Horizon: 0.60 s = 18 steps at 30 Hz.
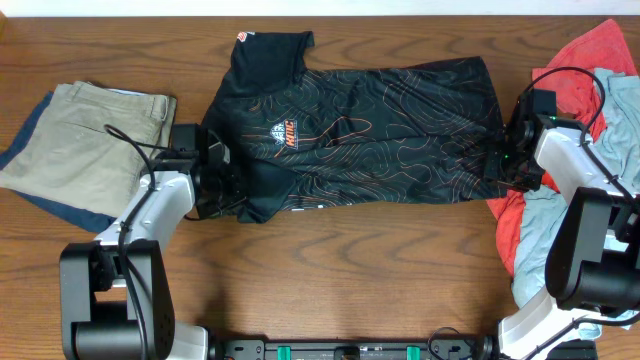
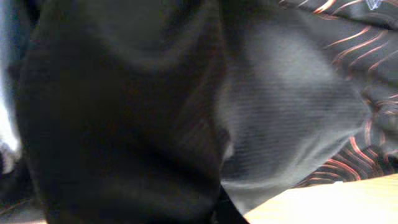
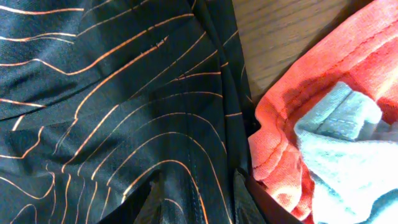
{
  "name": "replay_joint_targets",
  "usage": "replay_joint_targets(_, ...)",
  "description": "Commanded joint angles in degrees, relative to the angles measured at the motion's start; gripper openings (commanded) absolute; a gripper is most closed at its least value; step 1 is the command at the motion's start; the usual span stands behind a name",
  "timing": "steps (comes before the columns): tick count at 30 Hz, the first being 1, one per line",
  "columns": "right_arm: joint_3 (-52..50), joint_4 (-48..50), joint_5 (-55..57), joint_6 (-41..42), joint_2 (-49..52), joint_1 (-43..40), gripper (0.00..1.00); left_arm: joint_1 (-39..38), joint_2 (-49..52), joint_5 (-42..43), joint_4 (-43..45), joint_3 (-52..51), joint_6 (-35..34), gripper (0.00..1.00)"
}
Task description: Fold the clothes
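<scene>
The black jersey (image 1: 400,120) with orange contour lines lies spread across the middle of the table, collar end to the left. My left gripper (image 1: 222,180) is at its lower left sleeve, with fabric bunched around it. In the left wrist view black jersey cloth (image 2: 124,112) fills the frame and hides the jaws. My right gripper (image 1: 508,150) is at the jersey's right hem. In the right wrist view its fingers (image 3: 199,193) close in on a fold of jersey (image 3: 124,93).
Folded khaki trousers (image 1: 90,140) lie at the left on a dark blue garment (image 1: 60,205). A red garment (image 1: 590,60) and a light-blue one (image 1: 620,120) are piled at the right, touching the jersey's hem; both also show in the right wrist view, the red (image 3: 311,93) and the light-blue (image 3: 354,155).
</scene>
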Motion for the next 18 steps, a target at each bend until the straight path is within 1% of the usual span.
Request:
replay_joint_targets(1, -0.28, 0.07, -0.17, 0.26, -0.59, 0.81, 0.34, -0.13, 0.39, 7.08, 1.68, 0.48, 0.11, 0.06)
replay_joint_targets(4, -0.28, 0.13, -0.17, 0.26, -0.59, 0.81, 0.33, -0.11, 0.0, 16.65, 5.07, 2.64, -0.2, 0.06)
replay_joint_targets(5, -0.28, 0.17, -0.17, 0.26, -0.59, 0.81, 0.33, -0.11, -0.13, 18.05, 6.34, 3.48, -1.11, 0.06)
replay_joint_targets(7, -0.28, 0.2, -0.17, 0.26, -0.59, 0.81, 0.33, 0.0, -0.24, 17.9, 10.08, 5.16, -3.23, 0.06)
replay_joint_targets(10, -0.28, 0.02, -0.17, 0.26, -0.59, 0.81, 0.33, 0.83, -0.24, 13.92, 15.82, 6.49, -8.09, 0.08)
replay_joint_targets(12, -0.28, -0.26, -0.15, 0.24, -0.59, 0.79, 0.34, 1.92, -0.24, 10.32, 17.09, 6.69, -11.3, 0.17)
replay_joint_targets(14, -0.28, -0.26, -0.15, 0.24, -0.59, 0.79, 0.36, 3.23, -0.22, 7.23, 16.55, 6.69, -12.31, 0.4)
replay_joint_targets(15, -0.28, -0.24, -0.17, 0.24, -0.59, 0.79, 0.37, 3.78, -0.22, 6.27, 15.5, 6.69, -12.28, 0.54)
replay_joint_targets(16, -0.28, -0.22, -0.17, 0.24, -0.59, 0.79, 0.37, 4.33, -0.22, 5.38, 13.62, 6.69, -12.26, 0.6)
replay_joint_targets(17, -0.28, -0.13, -0.15, 0.24, -0.59, 0.79, 0.38, 4.83, -0.22, 4.74, 11.21, 6.67, -11.65, 0.63)
replay_joint_targets(18, -0.28, -0.04, -0.17, 0.24, -0.59, 0.79, 0.38, 5.22, -0.22, 4.31, 8.85, 6.62, -10.45, 0.64)
